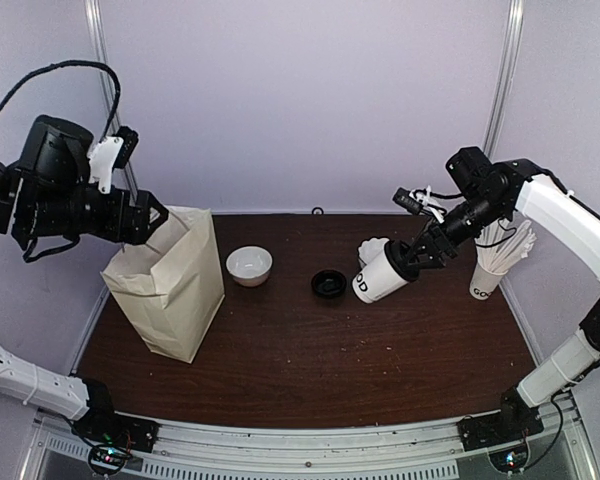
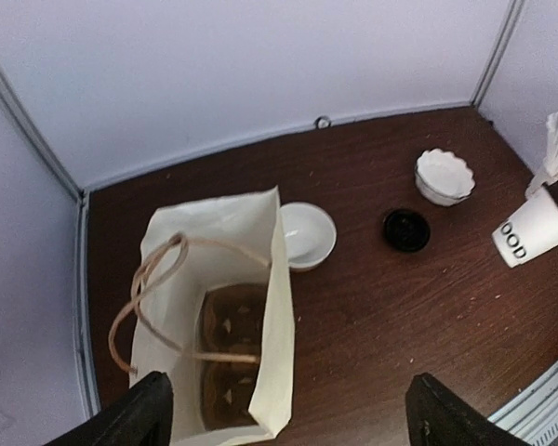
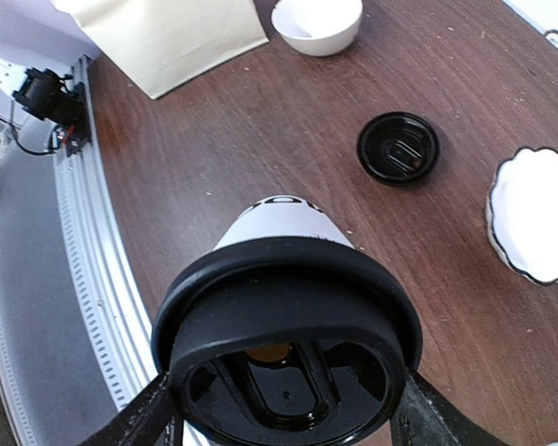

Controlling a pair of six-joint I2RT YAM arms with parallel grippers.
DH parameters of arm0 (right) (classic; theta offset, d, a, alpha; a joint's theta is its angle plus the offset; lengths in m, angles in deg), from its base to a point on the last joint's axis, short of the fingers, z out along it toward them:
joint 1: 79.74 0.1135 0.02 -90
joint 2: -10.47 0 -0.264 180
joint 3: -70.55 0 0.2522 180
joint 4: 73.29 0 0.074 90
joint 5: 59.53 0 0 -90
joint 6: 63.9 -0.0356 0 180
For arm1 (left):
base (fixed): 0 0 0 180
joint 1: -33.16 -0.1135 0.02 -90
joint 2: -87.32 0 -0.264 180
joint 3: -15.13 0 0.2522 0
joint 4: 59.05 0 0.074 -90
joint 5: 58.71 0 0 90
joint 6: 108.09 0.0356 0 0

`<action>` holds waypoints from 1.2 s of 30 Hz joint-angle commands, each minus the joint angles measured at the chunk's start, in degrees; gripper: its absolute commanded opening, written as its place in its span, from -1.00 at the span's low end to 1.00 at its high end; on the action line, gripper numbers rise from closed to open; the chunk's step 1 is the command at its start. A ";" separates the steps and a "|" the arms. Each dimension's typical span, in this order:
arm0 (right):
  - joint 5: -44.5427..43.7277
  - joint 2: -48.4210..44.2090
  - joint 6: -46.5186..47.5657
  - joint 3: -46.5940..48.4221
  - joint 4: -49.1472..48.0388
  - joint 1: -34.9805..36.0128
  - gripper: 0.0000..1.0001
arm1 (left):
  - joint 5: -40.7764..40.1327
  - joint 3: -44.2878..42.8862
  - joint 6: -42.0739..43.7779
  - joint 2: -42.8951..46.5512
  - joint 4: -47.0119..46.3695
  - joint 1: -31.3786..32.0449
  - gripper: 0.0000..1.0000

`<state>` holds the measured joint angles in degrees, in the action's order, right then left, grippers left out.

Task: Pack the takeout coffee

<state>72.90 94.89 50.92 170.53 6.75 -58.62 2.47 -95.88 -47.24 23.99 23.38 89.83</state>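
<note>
The takeout coffee (image 1: 380,277), a white paper cup with dark letters and a black lid (image 3: 288,344) on it, hangs tilted above the table at the right. My right gripper (image 1: 405,262) is shut on it at the lid end, a finger (image 3: 139,418) on each side of the rim. The cup also shows in the left wrist view (image 2: 524,240). My left gripper (image 1: 152,222) hovers open over the mouth of a standing paper bag (image 1: 170,285), holding nothing. Looking down into the bag (image 2: 214,251), I see a dark brown insert at its bottom.
A white bowl (image 1: 249,265) sits right of the bag. A loose black lid (image 1: 329,284) lies mid-table. A scalloped white bowl (image 1: 373,247) stands behind the held cup. A cup of white sticks (image 1: 492,272) stands at the far right edge.
</note>
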 commanded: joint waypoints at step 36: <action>-39.78 2.47 10.45 -12.74 4.20 2.56 0.75 | 20.68 14.23 0.70 -12.94 -9.69 -19.84 0.41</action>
<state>33.06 98.23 61.76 157.81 10.55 -56.08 17.40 -81.83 -50.10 11.51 20.19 70.26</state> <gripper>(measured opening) 0.868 0.760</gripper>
